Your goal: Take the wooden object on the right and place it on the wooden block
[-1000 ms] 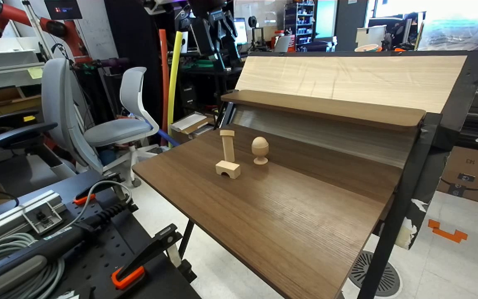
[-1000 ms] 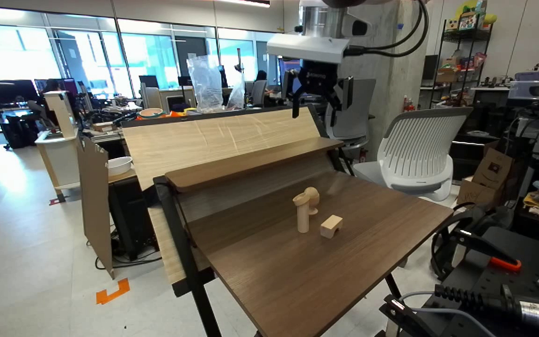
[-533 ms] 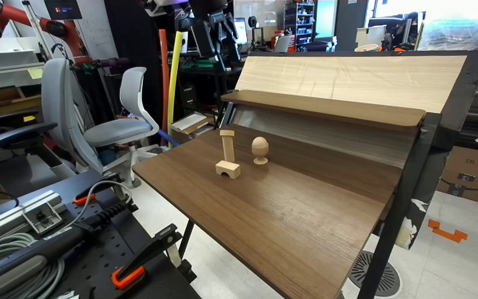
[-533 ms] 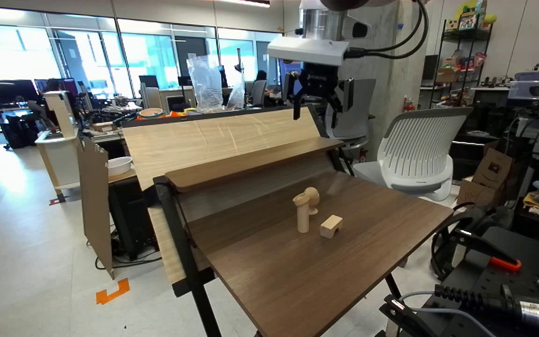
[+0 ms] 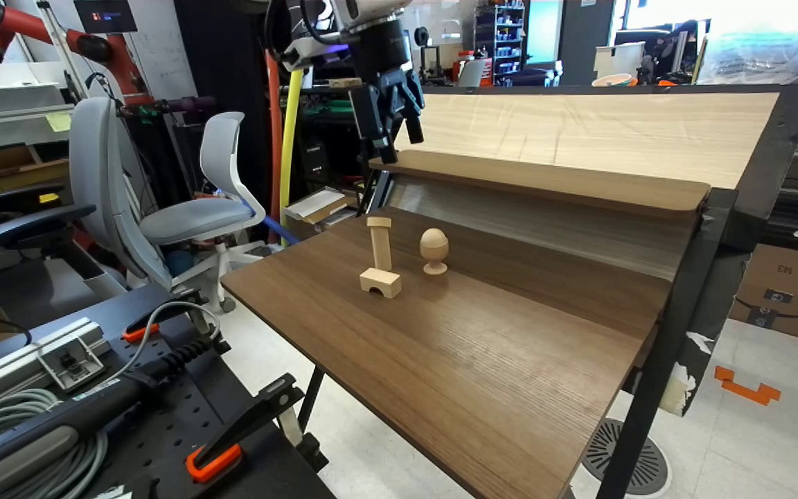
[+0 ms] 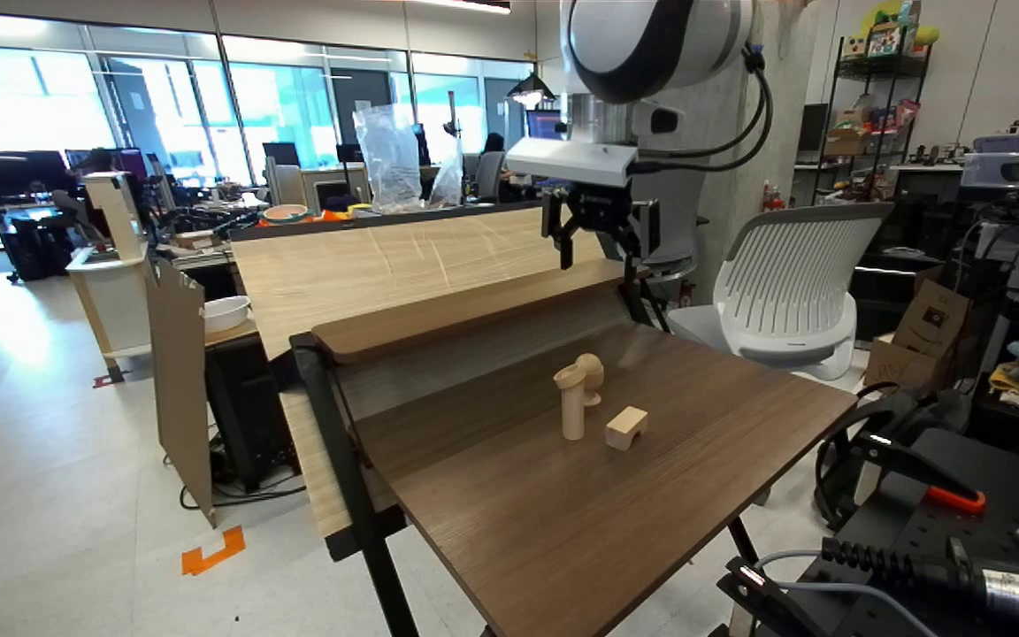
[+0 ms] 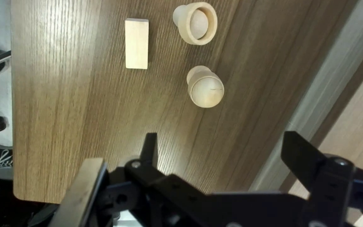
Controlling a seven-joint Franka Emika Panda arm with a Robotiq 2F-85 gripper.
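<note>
The wooden object (image 5: 433,247) is a tan egg-shaped piece on a narrow round base. It stands upright on the brown table. It also shows in an exterior view (image 6: 593,374), partly behind a peg, and in the wrist view (image 7: 207,91) from above. The wooden block (image 5: 380,282) is a small pale rectangle with an arch cut underneath. It lies towards the table's front edge, also in an exterior view (image 6: 626,427) and the wrist view (image 7: 136,43). My gripper (image 5: 402,145) is open and empty, high above the table; it also shows in an exterior view (image 6: 598,268) and the wrist view (image 7: 221,135).
A tall wooden peg (image 6: 572,411) with a wider hollow top (image 7: 198,23) stands beside the egg-shaped piece, apart from the block. A raised shelf (image 5: 544,179) and a slanted pale board (image 5: 586,132) run along the table's back. Grey chairs (image 6: 788,292) stand beyond the table.
My gripper has moved down, mostly in the last half second, and shifted right in an exterior view. It stays open. The wooden pieces have not moved.
</note>
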